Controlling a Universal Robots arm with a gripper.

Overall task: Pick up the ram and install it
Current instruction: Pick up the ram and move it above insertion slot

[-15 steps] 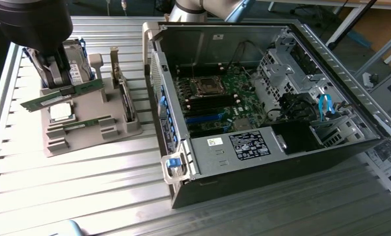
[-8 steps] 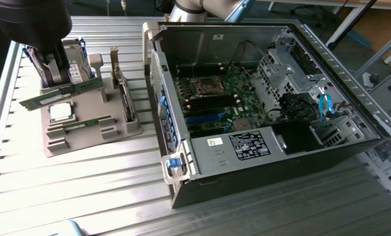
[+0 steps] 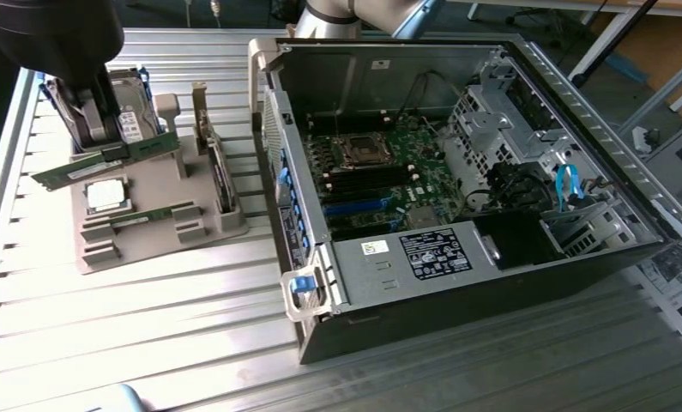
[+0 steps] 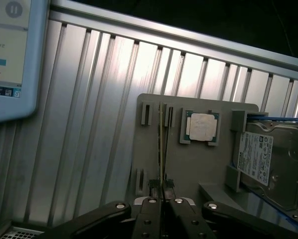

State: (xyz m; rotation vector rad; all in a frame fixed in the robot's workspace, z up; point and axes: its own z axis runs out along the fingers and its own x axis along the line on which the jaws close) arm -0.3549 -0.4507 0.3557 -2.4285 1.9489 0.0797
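Observation:
The ram (image 3: 72,174) is a thin green stick held tilted just above the grey parts holder (image 3: 146,245), at the exterior view's left. My gripper (image 3: 106,153) is shut on the middle of it. In the wrist view the ram (image 4: 161,144) is seen edge-on, running out from between my closed fingers (image 4: 150,204), with the gripper (image 4: 162,191) above the holder (image 4: 199,169). A second green stick (image 3: 135,219) lies in the holder's slots. The open computer case (image 3: 432,283) lies at the exterior view's right, its motherboard (image 3: 415,150) and black memory slots (image 3: 370,178) exposed.
On the holder sit a square silver CPU (image 3: 106,196) (image 4: 202,127), a hard drive (image 3: 135,116) (image 4: 273,164) and an upright expansion card (image 3: 214,163). Everything rests on a ribbed metal table (image 3: 146,326). A screen (image 4: 9,55) stands at the table's edge.

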